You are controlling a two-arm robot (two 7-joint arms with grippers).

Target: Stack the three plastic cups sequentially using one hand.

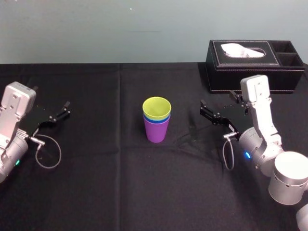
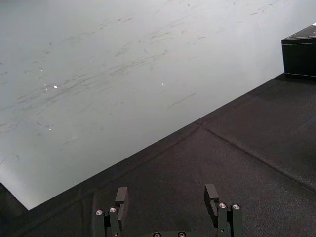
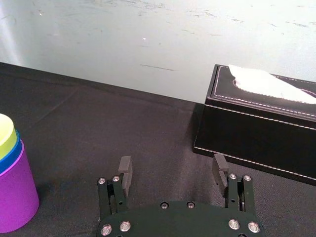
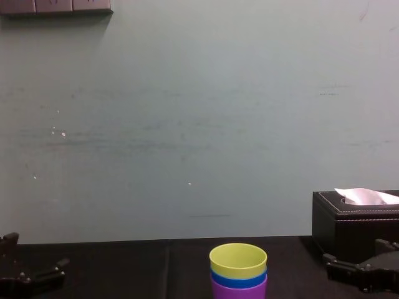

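**Three cups nested mid-surface, both end effectors spread and empty**

The right end effector (image 3: 172,174) is hovering low over the black-covered surface (image 1: 96,183). Its two fingers (image 3: 125,173) are spread wide apart and pinching nothing. It is pointing toward the back edge of the surface. The cups are standing off to its left, clear of its fingertips, with a strip of bare cloth between them.

The purple cup (image 1: 156,132) is standing upright on the cloth at the bottom. The blue cup (image 1: 156,119) is sitting inside it, showing as a thin band above the purple rim. The yellow-green cup (image 1: 157,107) is sitting inside the blue one with its open mouth facing up. Together they are forming one upright stack near the centre of the surface.

Behind the right end effector, toward the back right of the surface, a black stitched tissue box (image 1: 255,67) is lying with a white tissue (image 1: 239,49) poking from its slot.

The left end effector (image 2: 166,197) is hanging over the left side of the surface, likewise parted and holding nothing. It is well apart from the stack, farther from it than the right one. A pale wall (image 4: 187,124) is rising behind the surface's far edge.
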